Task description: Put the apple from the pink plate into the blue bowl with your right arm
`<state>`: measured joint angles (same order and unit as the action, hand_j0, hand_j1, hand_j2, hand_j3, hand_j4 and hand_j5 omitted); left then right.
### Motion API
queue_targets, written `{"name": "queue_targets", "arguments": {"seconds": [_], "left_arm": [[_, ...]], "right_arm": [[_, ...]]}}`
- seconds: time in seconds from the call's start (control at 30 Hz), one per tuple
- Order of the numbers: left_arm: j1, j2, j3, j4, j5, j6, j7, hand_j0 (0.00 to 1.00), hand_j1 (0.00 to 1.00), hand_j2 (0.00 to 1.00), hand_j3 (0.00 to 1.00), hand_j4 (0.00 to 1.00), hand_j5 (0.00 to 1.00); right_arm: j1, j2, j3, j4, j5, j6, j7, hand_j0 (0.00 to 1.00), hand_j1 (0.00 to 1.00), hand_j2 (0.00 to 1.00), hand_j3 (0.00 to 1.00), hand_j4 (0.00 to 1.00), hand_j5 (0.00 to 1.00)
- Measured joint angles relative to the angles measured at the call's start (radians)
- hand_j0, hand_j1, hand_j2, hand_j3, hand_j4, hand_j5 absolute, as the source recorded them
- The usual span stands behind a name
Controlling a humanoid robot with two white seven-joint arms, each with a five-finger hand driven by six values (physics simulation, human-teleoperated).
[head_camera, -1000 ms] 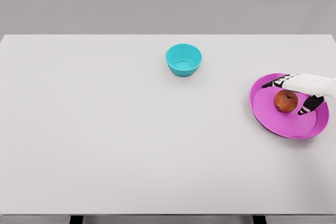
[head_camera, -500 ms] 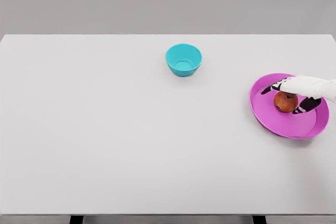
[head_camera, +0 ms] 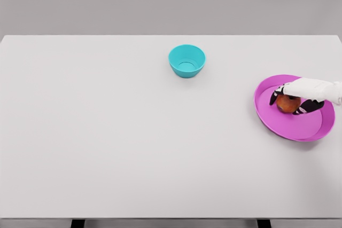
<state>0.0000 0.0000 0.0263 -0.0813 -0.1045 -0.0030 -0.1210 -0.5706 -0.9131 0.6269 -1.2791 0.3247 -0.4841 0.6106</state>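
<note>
The step in hand is judged to be securing the grasp: the round red-orange apple [head_camera: 287, 104] sits on the shallow glossy pink plate [head_camera: 283, 124], toward its middle, at the right end of the plain white worktop [head_camera: 117, 132]. The right hand [head_camera: 295, 97], white with dark fingertips, reaches in from the right edge, palm down over the fruit, fingers [head_camera: 275, 97] curled around both flanks and gripping it. Recommended practice: confirm even pressure on both sides before lifting, rise straight up to clear the plate's rim, then carry leftward and away to the small turquoise-blue bowl [head_camera: 187, 60], which stands well apart. The left arm is not visible.
</note>
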Motion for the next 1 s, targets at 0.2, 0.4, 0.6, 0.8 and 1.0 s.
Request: {"name": "queue_targets", "arguments": {"seconds": [0.2,0.4,0.6,0.8,1.0], "left_arm": [[0.000,0.000,0.000,0.000,0.000,0.000,0.000,1.00,1.00,1.00,1.00,1.00,1.00],[0.000,0.000,0.000,0.000,0.000,0.000,0.000,1.00,1.00,1.00,1.00,1.00,1.00],[0.000,0.000,0.000,0.000,0.000,0.000,0.000,1.00,1.00,1.00,1.00,1.00,1.00],[0.000,0.000,0.000,0.000,0.000,0.000,0.000,1.00,1.00,1.00,1.00,1.00,1.00],[0.000,0.000,0.000,0.000,0.000,0.000,0.000,1.00,1.00,1.00,1.00,1.00,1.00]], "right_arm": [[-0.012,0.000,0.000,-0.004,0.001,0.000,0.000,0.49,0.49,0.49,0.49,0.49,0.49],[-0.041,0.001,-0.007,-0.014,0.000,-0.003,0.000,0.49,0.49,0.49,0.49,0.49,0.49],[-0.086,0.004,-0.011,-0.040,-0.002,0.000,0.000,0.49,0.49,0.49,0.49,0.49,0.49],[-0.147,0.068,-0.010,-0.016,0.000,0.005,0.001,0.49,0.49,0.49,0.49,0.49,0.49],[-0.187,0.143,-0.009,0.032,0.003,0.007,0.001,0.43,0.43,0.43,0.43,0.43,0.43]]}}
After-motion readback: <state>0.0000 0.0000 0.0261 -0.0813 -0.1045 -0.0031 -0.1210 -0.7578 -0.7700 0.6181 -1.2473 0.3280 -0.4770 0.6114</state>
